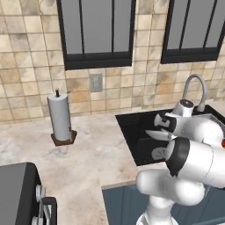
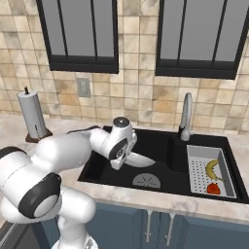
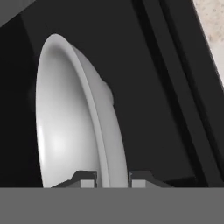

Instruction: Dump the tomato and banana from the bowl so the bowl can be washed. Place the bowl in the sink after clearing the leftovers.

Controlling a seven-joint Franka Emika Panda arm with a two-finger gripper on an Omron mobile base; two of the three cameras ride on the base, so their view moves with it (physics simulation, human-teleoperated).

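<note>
Jaws (image 3: 113, 179) grip the bowl (image 3: 74, 118) rim, seemingly above the black sink (image 2: 160, 146) floor.

Sink (image 1: 132, 132) right half behind arm, bowl (image 1: 157, 135) mostly hidden — drain (image 2: 147, 181) in view near bowl.

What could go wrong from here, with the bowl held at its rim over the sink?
1. The gripper pinches only the thin rim of the bowl, so the glossy bowl might slip or swing before it is set down.
2. The bowl hangs tilted above the floor of the sink, near the drain; released here it would likely drop and clatter rather than settle.
3. The banana and tomato lie in the perforated tray, apparently away from the bowl.
</note>
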